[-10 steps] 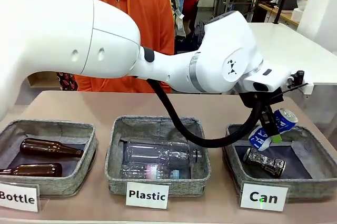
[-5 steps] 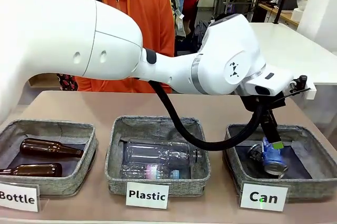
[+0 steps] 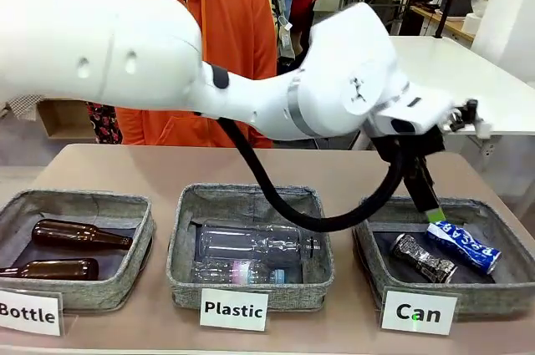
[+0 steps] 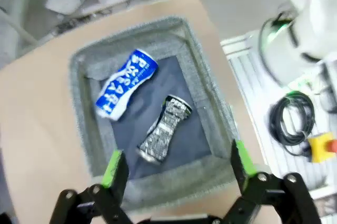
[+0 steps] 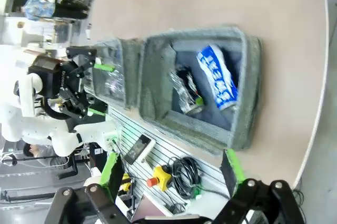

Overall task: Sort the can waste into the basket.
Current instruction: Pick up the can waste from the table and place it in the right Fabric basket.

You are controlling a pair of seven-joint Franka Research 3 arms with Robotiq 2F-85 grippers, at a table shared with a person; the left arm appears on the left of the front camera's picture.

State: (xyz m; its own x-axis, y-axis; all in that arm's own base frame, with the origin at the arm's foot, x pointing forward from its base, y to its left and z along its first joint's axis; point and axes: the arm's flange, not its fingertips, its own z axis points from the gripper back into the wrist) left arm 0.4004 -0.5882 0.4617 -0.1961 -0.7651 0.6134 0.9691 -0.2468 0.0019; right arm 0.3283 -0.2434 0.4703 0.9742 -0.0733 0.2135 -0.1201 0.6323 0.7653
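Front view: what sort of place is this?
Probably a robotics lab set up for a waste-sorting demo: fabric baskets with "Bottle", "Plastic" and "Can" card labels, a white arm over the Can basket, more worktables behind.

A tan table (image 3: pixel 109 167) carries three grey baskets (image 3: pixel 251 205) and labelled cards (image 3: pixel 235 309).

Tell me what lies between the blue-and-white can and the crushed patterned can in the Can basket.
Nothing: in the left wrist view the blue-and-white can and the crushed can lie apart, with bare dark lining of the basket between them.
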